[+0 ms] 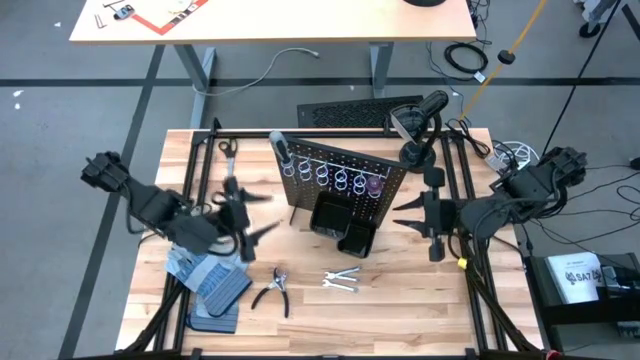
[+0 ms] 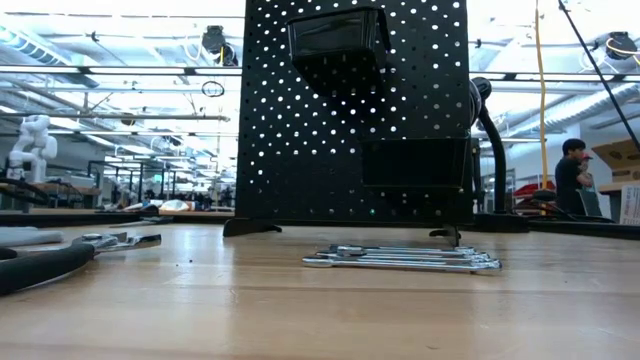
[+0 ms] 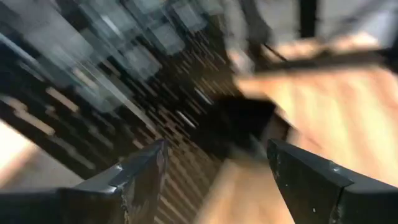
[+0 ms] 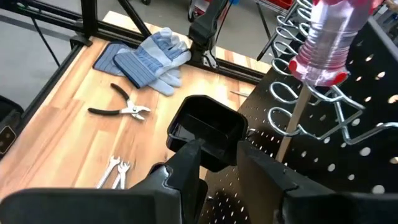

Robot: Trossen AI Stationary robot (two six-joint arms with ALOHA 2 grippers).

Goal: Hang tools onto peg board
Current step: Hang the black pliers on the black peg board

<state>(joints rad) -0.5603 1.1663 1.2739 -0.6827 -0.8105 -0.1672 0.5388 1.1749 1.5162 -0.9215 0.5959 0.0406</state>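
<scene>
Wooden slat table [image 1: 400, 300] inside a black frame, grey floor around it, a second light tabletop [image 1: 270, 22] beyond the far edge. Peg board [image 1: 340, 180] stands upright mid-table; the red-handled screwdriver [image 4: 328, 38] hangs in a silver ring [image 4: 292, 93] on it, black bin [image 4: 205, 127] below. Pliers [image 1: 272, 290] and wrenches [image 1: 342, 280] lie flat on the near side; work gloves [image 1: 212, 280] at near left. Left gripper [image 1: 248, 222] hovers left of the board, fingers spread, empty. Right gripper [image 1: 405, 212] is close to the board's right side, fingers part-open, grasping nothing. Low view: open workshop with ceiling lights, a person [image 2: 572, 175] at far right.
</scene>
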